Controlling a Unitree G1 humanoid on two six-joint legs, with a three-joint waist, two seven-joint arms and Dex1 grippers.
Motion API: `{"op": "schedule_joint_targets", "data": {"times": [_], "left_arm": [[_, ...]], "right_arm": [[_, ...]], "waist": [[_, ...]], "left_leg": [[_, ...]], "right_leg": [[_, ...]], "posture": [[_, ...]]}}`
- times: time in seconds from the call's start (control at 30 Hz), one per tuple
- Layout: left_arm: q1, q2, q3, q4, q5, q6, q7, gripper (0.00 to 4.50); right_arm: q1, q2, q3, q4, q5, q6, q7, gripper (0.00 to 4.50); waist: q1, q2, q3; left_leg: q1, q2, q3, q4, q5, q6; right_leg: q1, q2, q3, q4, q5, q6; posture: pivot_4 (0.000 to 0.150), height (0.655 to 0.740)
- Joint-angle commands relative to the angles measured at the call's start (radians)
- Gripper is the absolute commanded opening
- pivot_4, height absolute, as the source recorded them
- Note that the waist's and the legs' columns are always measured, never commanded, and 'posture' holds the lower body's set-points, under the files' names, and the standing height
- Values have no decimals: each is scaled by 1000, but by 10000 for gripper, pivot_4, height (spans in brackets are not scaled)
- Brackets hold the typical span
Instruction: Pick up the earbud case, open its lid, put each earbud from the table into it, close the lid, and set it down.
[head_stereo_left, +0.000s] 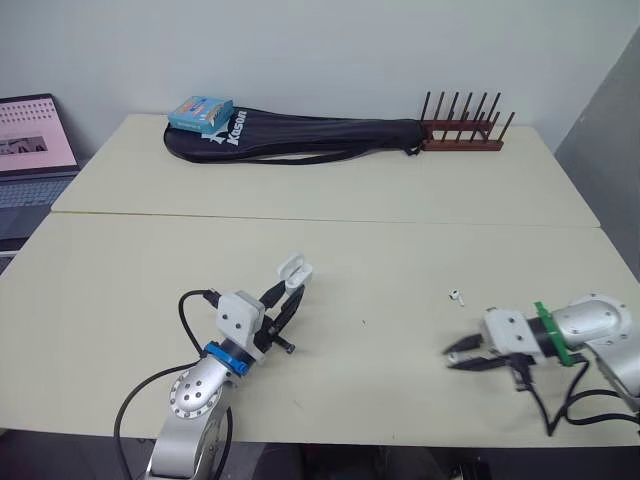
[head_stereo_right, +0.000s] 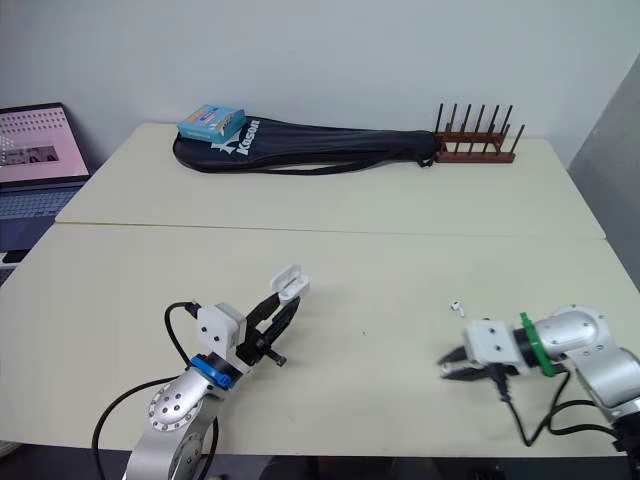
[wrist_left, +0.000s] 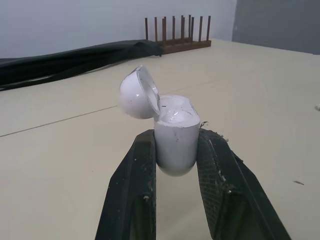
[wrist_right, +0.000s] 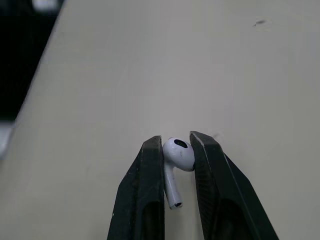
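My left gripper (head_stereo_left: 291, 291) is shut on the white earbud case (wrist_left: 174, 134), holding it above the table with its lid (wrist_left: 136, 93) flipped open. Both sockets inside look empty. My right gripper (wrist_right: 176, 150) is shut on a white earbud (wrist_right: 177, 155), pinched by its head with the stem pointing back toward the wrist. That gripper (head_stereo_left: 452, 356) hovers low over the table at the right front. A second white earbud (head_stereo_left: 456, 296) lies on the table a little beyond the right gripper.
A black racket bag (head_stereo_left: 300, 136) with a blue box (head_stereo_left: 200, 113) on it lies along the table's far side. A brown peg rack (head_stereo_left: 462, 130) stands at the far right. A laptop (head_stereo_left: 30, 150) sits off the left edge. A seam (head_stereo_left: 320, 219) crosses the tabletop.
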Motion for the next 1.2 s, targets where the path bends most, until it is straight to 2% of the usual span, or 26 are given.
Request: {"op": "schedule_joint_targets", "data": {"times": [0.03, 0.27, 0.5, 0.77, 0.8, 0.9, 1.07, 1.2], "left_arm": [[11, 12, -3, -68, -2, 5, 1, 7744], [34, 23, -1, -102, -6, 24, 2, 7744], [43, 27, 2, -121, -6, 39, 5, 7744], [33, 27, 0, -121, -7, 55, 3, 7744], [31, 26, -1, -120, -7, 57, 2, 7744], [26, 25, -2, -116, -8, 59, 1, 7744], [27, 21, -9, -119, -8, 60, 2, 7744], [28, 14, -22, -115, -3, 59, 4, 7744]], "right_arm": [[-45, -25, 10, 125, -25, -164, 112, 4372], [-110, -78, 104, 238, -4, -246, 133, 4372], [-148, -83, 164, 287, 0, -241, 133, 4372], [-164, -63, 126, 275, 22, -238, 132, 30580], [-164, -68, 109, 255, 35, -225, 131, 30705], [-155, -119, 72, 175, 41, -147, 115, 30705], [-43, -296, -50, -127, 2, 196, -22, 30705], [85, -360, -135, -364, -37, 512, -169, 30705]], "waist": [[-1, 0, 0], [-1, 1, 1], [-1, 0, 3], [-1, 0, 3], [0, 1, 3], [0, 4, 5], [2, 7, 6], [3, 7, 6]], "left_leg": [[1, 0, 0, 0, 0, 0], [7, 1, 0, 0, 0, 0], [13, 1, 0, -1, 0, 0], [14, 2, -1, -2, 0, 0], [14, 2, -1, -2, 0, 0], [14, 2, -2, -3, 0, 0], [14, 2, -2, -6, 0, 0], [13, 2, -4, -8, 0, 0]], "right_leg": [[1, 0, 0, 0, 0, 0], [8, 0, 1, -1, 0, 0], [15, -1, 2, -4, 0, 0], [16, -2, 2, -6, 0, -1], [16, -2, 2, -6, 0, -1], [16, -2, 2, -6, 0, -1], [15, -4, 1, -8, 0, 0], [15, -3, 0, -10, 0, 0]], "posture": [[1500, 7274], [1500, 7274], [1500, 7274], [1500, 7274], [1500, 7274], [1500, 7274], [1500, 7274], [1500, 7274]]}}
